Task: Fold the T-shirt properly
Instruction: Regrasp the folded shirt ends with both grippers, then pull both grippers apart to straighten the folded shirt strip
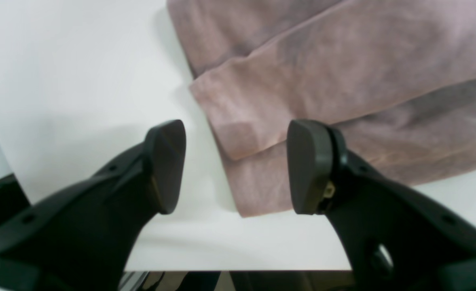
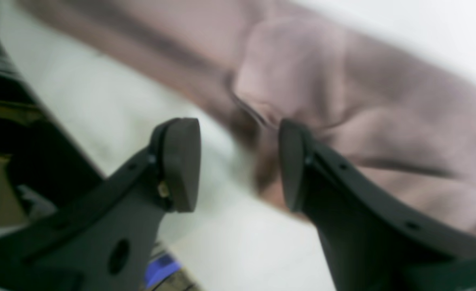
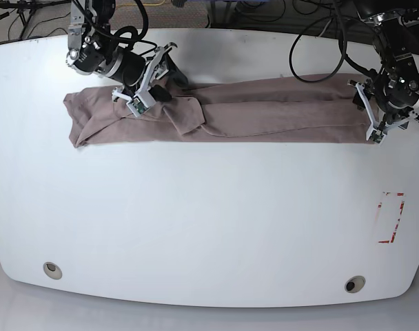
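T-shirt (image 3: pixel 264 110) lies folded lengthwise, long strip across far table (image 3: pixel 209 221). Left gripper (image 1: pixel 238 165), right gripper (image 2: pixel 240 161) both agape, empty, poised at opposite ends. Risk: uneven grab pinches single layer, fold slips apart.

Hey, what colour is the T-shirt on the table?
Plain dusty mauve-brown T-shirt, clearest in the base view.

No readable text, label, brand or number anywhere.
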`<state>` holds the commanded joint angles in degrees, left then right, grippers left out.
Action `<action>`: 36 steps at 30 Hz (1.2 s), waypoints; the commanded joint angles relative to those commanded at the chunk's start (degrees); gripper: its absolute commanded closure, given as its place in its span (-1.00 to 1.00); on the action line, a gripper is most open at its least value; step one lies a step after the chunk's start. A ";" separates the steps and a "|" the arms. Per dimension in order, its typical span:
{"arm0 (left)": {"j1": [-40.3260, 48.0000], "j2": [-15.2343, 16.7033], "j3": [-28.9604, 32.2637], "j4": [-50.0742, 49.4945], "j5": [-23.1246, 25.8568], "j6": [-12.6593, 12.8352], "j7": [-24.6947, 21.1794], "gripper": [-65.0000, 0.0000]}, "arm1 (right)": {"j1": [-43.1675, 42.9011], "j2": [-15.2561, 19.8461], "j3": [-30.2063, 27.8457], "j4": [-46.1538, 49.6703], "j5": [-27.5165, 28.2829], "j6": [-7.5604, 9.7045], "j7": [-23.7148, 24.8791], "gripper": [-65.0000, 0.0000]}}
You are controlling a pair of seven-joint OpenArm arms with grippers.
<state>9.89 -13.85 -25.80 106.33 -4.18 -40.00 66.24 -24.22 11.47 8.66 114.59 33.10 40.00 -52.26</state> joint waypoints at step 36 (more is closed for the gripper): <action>-0.26 3.96 0.18 -11.78 0.44 0.00 -11.69 0.56 | 14.07 2.37 12.40 -20.13 -13.27 0.00 7.38 0.80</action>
<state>9.63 -9.89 -25.63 94.55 -3.74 -40.00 54.55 -10.15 13.85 21.05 94.46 19.82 40.00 -44.88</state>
